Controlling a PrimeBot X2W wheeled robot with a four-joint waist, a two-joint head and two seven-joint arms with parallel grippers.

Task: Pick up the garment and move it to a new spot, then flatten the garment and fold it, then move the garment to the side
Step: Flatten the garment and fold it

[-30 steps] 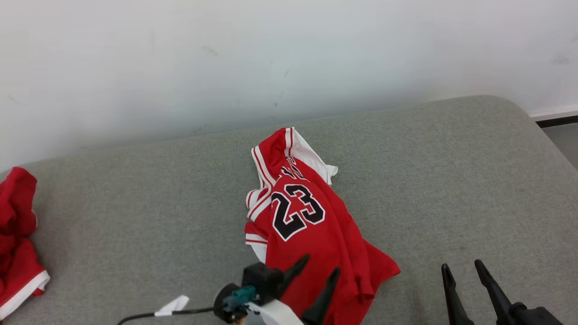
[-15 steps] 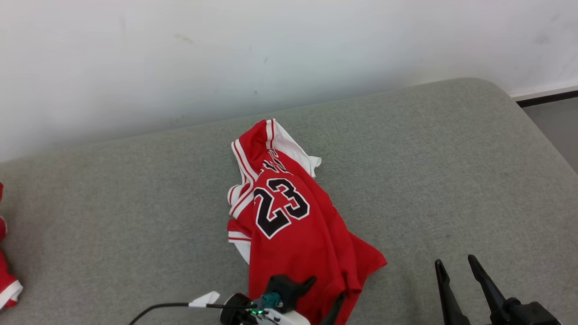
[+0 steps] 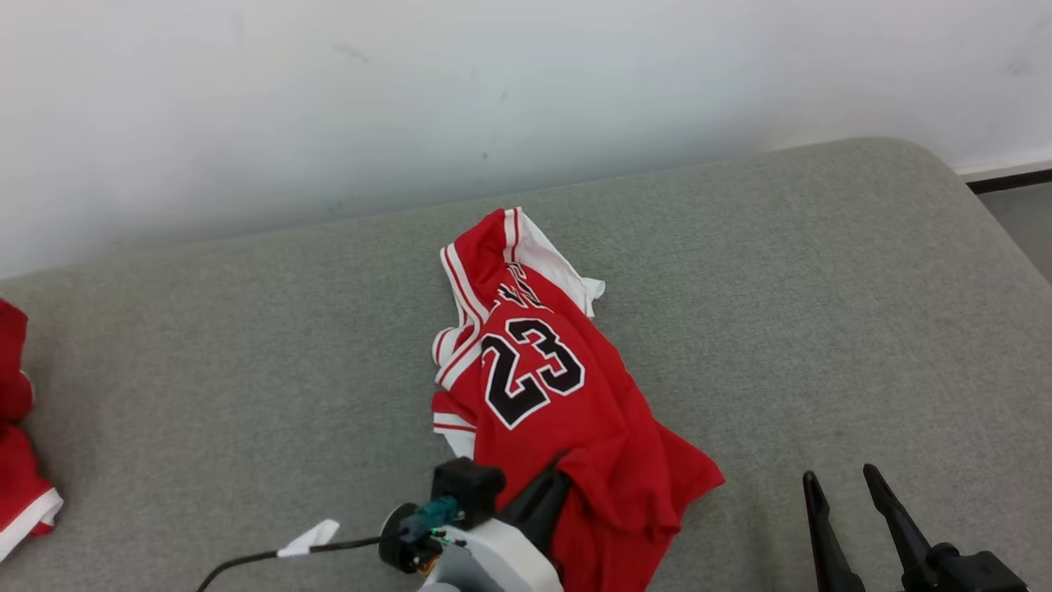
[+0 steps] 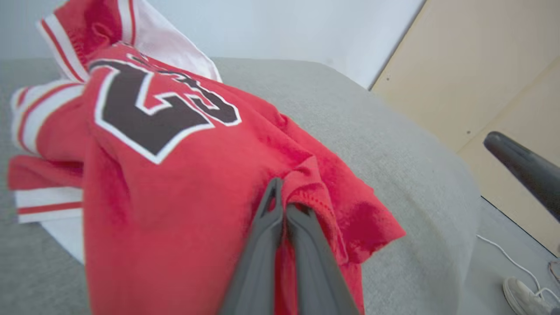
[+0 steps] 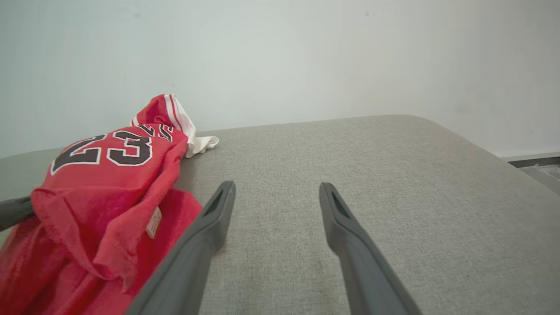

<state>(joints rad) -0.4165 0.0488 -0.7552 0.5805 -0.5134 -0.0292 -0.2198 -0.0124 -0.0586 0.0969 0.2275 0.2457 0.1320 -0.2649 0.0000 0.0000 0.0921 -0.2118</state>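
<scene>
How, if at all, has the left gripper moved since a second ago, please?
Yes: the left gripper stays just below the jersey number 23, but its spread fingers have closed together on the near hem.

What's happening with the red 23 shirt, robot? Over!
Left gripper shut on the jersey, near edge. Right gripper open, empty, over the grey cushion. Jersey crumpled on it. Other red garment far left, out of the way.

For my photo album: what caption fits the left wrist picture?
Left gripper pinching a fold of the red number 23 jersey on a grey cushion.
</scene>
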